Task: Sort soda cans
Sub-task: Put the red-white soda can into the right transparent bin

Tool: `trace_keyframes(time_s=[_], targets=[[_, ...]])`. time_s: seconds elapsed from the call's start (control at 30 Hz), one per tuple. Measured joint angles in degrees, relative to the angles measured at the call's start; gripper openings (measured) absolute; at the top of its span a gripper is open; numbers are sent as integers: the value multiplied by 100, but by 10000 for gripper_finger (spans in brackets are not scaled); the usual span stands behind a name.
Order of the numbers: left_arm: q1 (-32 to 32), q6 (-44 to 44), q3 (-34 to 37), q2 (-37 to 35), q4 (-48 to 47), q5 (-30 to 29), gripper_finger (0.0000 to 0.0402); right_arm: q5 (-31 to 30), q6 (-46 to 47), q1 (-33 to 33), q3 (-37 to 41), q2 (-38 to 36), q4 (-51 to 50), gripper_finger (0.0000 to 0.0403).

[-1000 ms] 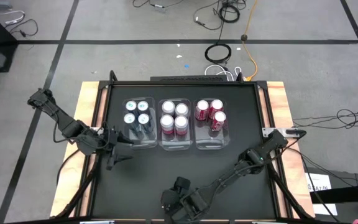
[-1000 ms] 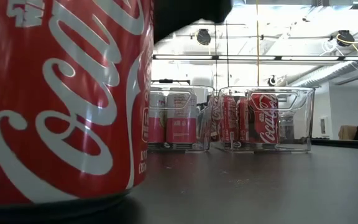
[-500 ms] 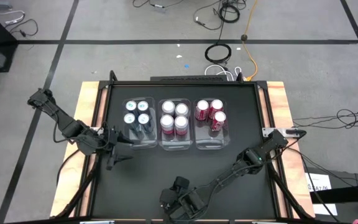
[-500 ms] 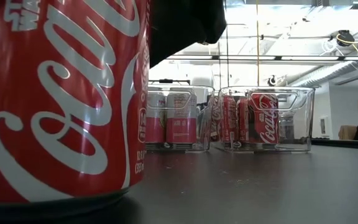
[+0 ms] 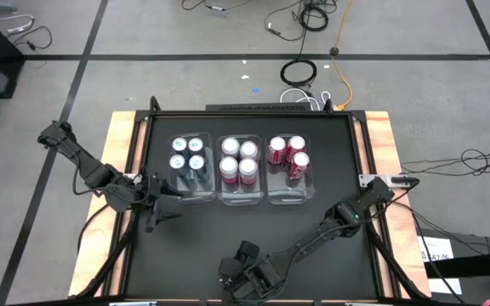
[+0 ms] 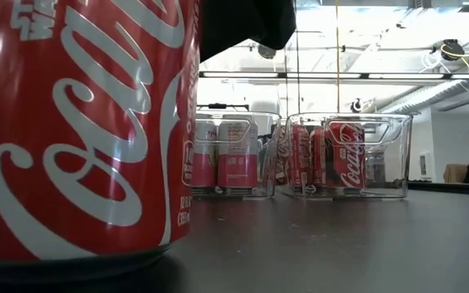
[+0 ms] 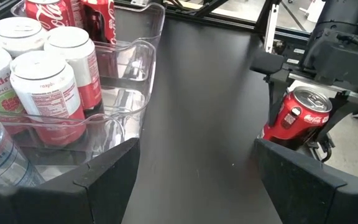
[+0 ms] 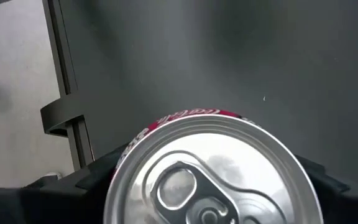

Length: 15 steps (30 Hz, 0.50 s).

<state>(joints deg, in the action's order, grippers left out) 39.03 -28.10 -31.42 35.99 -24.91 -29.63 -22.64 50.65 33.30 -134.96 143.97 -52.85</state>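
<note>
A red soda can [image 6: 80,130] stands upright on its base on the black table, close to the near edge. My right gripper [image 5: 243,274] is over it, one finger on each side of the can [image 8: 213,168]. At the back, three clear bins hold teal-blue cans [image 5: 187,153], pink-and-white cans [image 5: 238,159] and red cans [image 5: 287,155]. My left gripper [image 5: 162,206] hangs open just in front of the teal bin's near left corner, with nothing between its fingers [image 7: 197,168]. My right gripper has the red can's upper side wall [image 8: 126,168] between its two fingers [image 8: 98,180], one on each opposite side. The fingers come from above, slanting down toward the table's left side. The can stands upright with its base on the table [image 6: 300,244].
The three clear bins [image 5: 242,197] stand side by side across the middle of the table's far half. Bare black tabletop lies between them and the near edge. Wooden side boards [image 5: 122,144] and a metal frame border the table.
The red can at the near edge has been nudged slightly; its lettering has shifted a little in the low view. The dark body of my right gripper above it has dipped and shifted a bit over the can.
</note>
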Motion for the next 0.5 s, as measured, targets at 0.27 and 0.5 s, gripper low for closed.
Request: trace_keyframes(time_s=[0.27, 0.5], targets=[[0, 0, 0, 0, 30, -2, 325, -155, 118, -101, 2, -199, -157, 286], [0, -4, 0, 0, 47, -6, 325, -400, 83, -355, 0, -557, -322, 295]])
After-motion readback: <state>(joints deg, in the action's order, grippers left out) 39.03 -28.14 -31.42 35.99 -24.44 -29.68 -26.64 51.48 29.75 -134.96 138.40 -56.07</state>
